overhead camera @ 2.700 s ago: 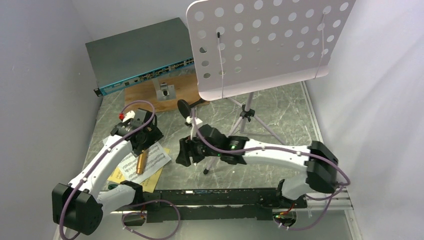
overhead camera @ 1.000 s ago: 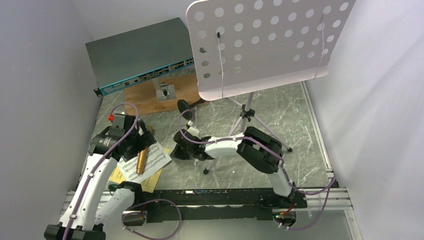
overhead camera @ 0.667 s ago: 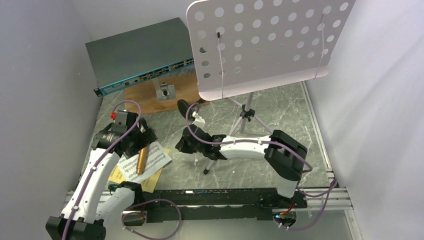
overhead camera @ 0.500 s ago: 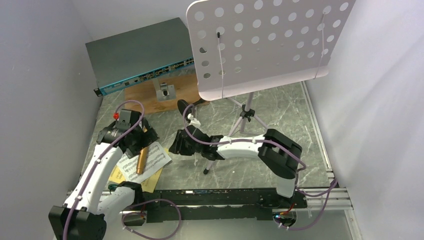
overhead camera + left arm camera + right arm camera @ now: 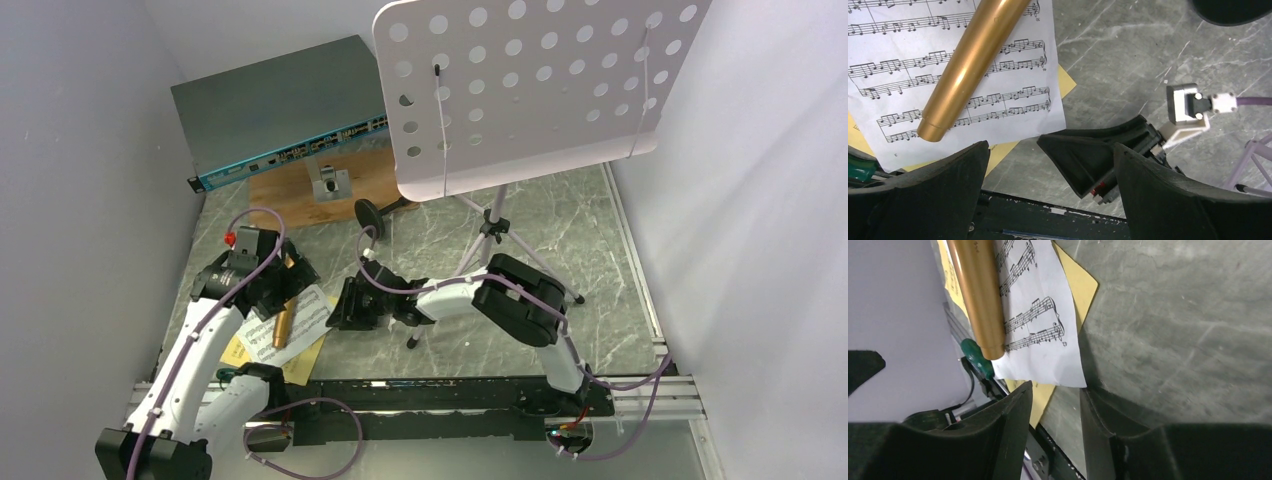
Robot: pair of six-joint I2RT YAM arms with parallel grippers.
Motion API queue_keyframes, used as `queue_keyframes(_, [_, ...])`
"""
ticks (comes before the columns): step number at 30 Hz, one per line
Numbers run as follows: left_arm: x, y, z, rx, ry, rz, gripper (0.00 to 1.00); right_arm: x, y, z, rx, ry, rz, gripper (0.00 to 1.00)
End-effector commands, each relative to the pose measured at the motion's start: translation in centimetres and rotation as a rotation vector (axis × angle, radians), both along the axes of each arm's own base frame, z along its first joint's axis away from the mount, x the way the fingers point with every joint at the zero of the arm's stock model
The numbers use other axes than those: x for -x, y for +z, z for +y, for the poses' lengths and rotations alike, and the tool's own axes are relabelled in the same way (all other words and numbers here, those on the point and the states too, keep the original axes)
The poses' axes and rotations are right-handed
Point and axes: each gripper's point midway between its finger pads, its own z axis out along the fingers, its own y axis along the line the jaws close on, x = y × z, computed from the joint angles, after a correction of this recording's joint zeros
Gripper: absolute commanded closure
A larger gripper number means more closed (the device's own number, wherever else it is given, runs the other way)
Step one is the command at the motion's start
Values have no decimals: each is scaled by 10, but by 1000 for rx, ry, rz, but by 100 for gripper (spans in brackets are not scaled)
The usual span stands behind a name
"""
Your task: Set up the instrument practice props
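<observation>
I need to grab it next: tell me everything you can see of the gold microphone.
The gold microphone is a smooth, shiny, metallic-looking tube with a flat, ringed end. It lies flat and diagonal on the white music sheet, at the near left of the table. Its other end is hidden. Nothing grips it.

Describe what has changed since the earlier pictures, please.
The right gripper moved left, from the legs of the music stand to the edge of the music sheets, and its fingers partly closed; they hold nothing. The left gripper shifted little, open above the microphone. Microphone, sheets and stand lie unchanged.
</observation>
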Motion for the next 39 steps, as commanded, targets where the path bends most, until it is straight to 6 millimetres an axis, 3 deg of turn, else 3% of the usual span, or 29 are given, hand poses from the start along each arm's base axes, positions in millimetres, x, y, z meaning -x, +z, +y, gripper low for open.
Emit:
queue_keyframes(1, [-3, 19, -8, 55, -7, -53, 1, -6, 8, 18, -87, -31, 63, 59])
queue_keyframes(13, [3, 29, -10, 72, -28, -103, 0, -33, -6, 13, -76, -192, 96, 72])
queue_keyframes(17, [2, 28, -10, 74, -28, -105, 1, -37, -5, 17, -77, -177, 83, 87])
queue_keyframes(19, [2, 28, -12, 80, -32, -104, 1, -38, -1, 19, -99, -163, 73, 100])
queue_keyframes(22, [1, 29, -10, 67, -31, -101, 1, -43, 22, 18, -123, -130, -26, 100])
queue_keyframes(27, [-1, 32, -2, 22, -28, -111, 0, -56, 55, -12, 20, -125, -304, 100])
queue_keyframes(32, [-4, 27, -5, 36, -24, -106, 1, -53, 59, -41, 133, -98, -407, 100])
queue_keyframes(39, [-7, 20, -13, 68, -50, -82, 0, -62, 83, -98, 376, -71, -616, 100])
